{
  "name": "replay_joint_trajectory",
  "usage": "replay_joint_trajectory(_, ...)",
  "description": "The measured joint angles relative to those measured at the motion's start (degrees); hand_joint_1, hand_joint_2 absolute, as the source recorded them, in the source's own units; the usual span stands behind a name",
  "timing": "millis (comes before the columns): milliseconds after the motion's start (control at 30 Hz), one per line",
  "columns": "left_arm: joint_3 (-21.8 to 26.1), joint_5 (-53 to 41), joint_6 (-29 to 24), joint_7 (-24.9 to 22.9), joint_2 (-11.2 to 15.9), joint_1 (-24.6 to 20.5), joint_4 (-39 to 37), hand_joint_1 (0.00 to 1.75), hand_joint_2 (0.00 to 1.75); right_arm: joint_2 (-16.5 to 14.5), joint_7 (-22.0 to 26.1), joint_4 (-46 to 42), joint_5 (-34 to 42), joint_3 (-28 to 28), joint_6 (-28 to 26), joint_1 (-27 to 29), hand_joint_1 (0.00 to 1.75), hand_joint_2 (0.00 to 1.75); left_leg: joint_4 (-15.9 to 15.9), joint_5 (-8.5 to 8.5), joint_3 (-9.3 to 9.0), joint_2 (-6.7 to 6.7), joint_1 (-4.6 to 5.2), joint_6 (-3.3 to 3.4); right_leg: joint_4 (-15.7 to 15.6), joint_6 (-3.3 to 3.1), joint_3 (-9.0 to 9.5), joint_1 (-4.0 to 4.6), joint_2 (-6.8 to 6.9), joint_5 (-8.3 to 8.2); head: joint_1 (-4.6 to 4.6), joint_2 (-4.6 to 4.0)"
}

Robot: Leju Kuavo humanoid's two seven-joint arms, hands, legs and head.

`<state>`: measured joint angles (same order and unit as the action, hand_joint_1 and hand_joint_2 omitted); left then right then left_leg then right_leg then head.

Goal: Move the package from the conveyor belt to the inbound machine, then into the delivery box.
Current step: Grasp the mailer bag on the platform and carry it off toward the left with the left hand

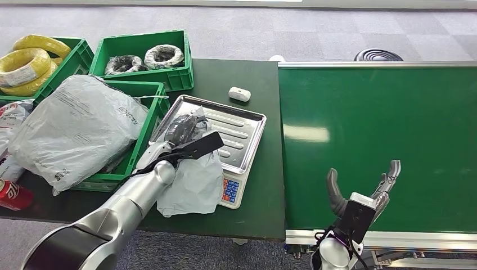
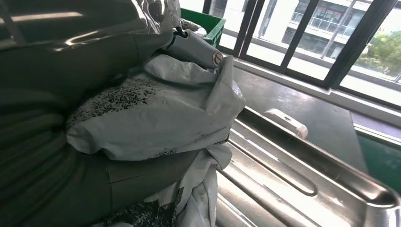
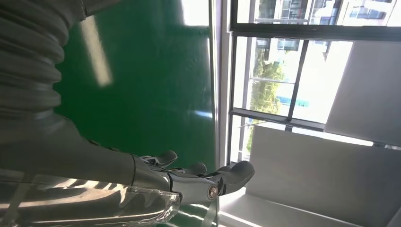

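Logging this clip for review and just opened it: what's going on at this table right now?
The left hand holds a grey plastic package at the near edge of the steel tray of the weighing scale on the dark table. The right hand hovers open over the bare green conveyor belt. A larger grey bag lies across a green crate to the left.

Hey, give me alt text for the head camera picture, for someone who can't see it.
The robot's left hand holds a grey package at the metal tray of a scale on a dark table, beside green crates of coiled cable and a large grey bag. Its right hand hovers open over the bare green conveyor belt.
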<state>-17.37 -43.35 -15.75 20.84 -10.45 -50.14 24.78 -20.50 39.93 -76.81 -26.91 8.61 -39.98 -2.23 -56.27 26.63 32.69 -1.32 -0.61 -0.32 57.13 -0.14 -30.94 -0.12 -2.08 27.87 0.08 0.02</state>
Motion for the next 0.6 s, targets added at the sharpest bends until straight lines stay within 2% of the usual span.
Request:
replay_joint_trajectory(133, 3.64, 6.66, 3.62, 4.71, 0.01, 0.05, 2.72, 1.68, 1.75, 0.0, 0.0, 0.32, -0.05, -0.04, 0.0, -0.15, 0.0, 1.75, 0.0, -0.01, 0.02, 0.0, 0.0, 0.0, 0.01, 0.0, -0.03, 0.0, 0.0, 0.0, 0.0, 0.0)
replay_joint_trajectory(233, 6.44, 10.98, 5.98, 6.31, 0.02, -0.22, 5.4, 1.68, 1.75, 0.0, 0.0, 0.51, -0.09, -0.04, 0.0, -0.15, 0.0, 1.75, -0.01, -0.01, 0.06, 0.0, 0.0, 0.0, 0.01, 0.0, -0.08, 0.0, 0.0, 0.0, 0.01, 0.0)
replay_joint_trajectory(400, 11.14, 16.87, 7.82, 6.6, 0.11, -2.06, 10.62, 1.68, 1.75, 0.0, 0.0, 0.7, -0.08, -0.09, 0.0, -0.12, 0.0, 1.75, -0.01, -0.01, 0.11, 0.01, 0.0, 0.0, 0.01, 0.0, -0.13, 0.0, 0.0, 0.0, 0.0, 0.0)
replay_joint_trajectory(600, 14.48, 18.81, 7.71, 5.35, 0.45, -3.87, 14.54, 1.67, 1.75, 0.0, 0.0, 1.1, -0.01, -0.3, 0.0, -0.2, 0.0, 1.75, -0.01, -0.02, 0.16, 0.01, -0.01, -0.01, 0.03, 0.0, -0.17, 0.01, -0.01, 0.0, 0.0, 0.0)
